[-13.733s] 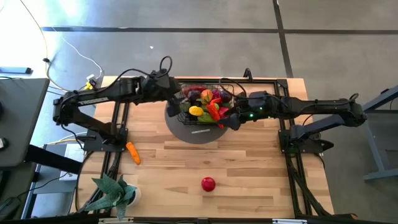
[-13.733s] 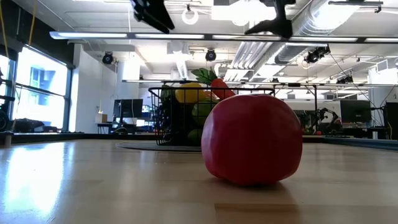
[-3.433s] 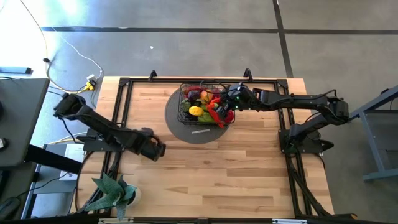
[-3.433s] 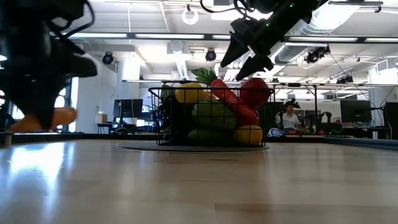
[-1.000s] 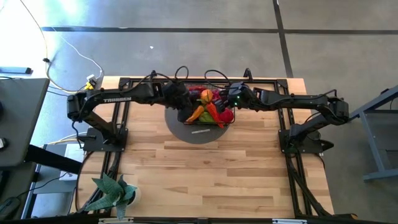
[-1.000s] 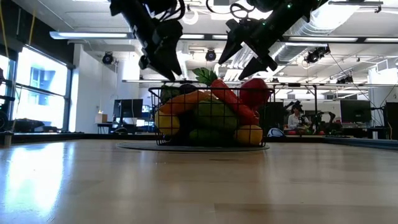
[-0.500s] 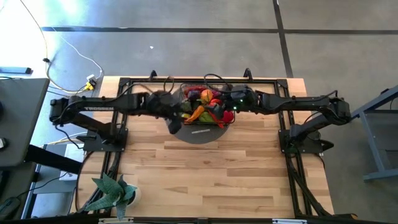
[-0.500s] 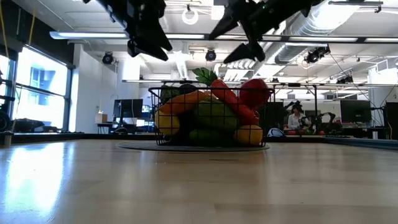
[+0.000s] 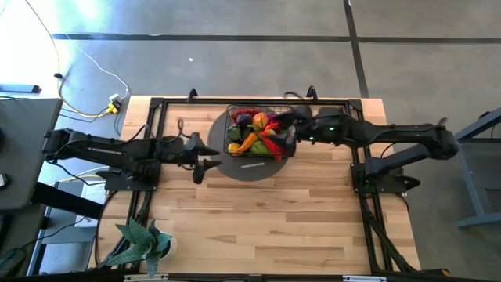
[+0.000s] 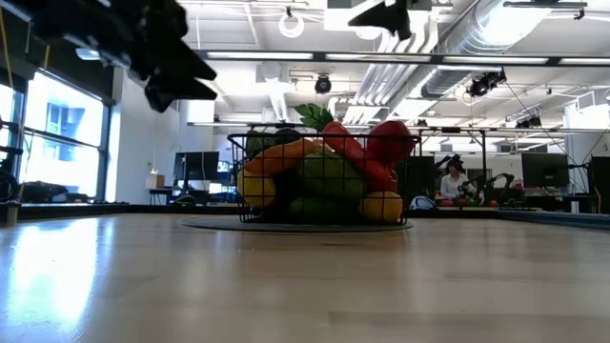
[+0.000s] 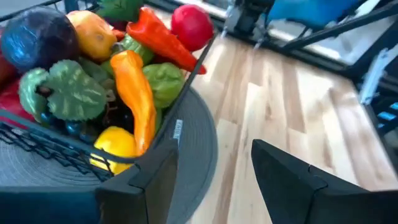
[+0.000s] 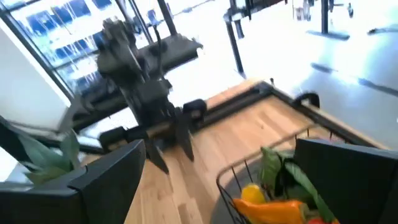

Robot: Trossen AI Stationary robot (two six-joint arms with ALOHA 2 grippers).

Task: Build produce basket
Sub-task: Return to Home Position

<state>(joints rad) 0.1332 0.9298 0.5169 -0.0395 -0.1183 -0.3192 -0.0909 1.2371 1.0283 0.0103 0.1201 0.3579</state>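
Note:
The black wire basket (image 9: 258,131) stands on the round grey mat (image 9: 243,166) at the table's far middle. It is heaped with produce: a long orange piece (image 11: 137,93), a red pepper (image 11: 161,40), a red apple (image 11: 191,25), a yellow fruit (image 11: 115,146) and a purple plum (image 11: 37,37). My left gripper (image 9: 203,155) is open and empty, left of the mat and clear of the basket; it also shows in the low view (image 10: 176,71). My right gripper (image 9: 283,129) is open and empty, high above the basket's right side (image 10: 391,14).
A leafy green potted plant (image 9: 141,243) stands at the table's near left corner. Black frame rails (image 9: 153,141) run along the left, right and far sides of the table. Bare wood lies in front of the mat.
My left gripper has drawn back from the basket toward the table's left and near edges, empty. The long orange piece stays on the heap in the basket. My right gripper has risen above the basket.

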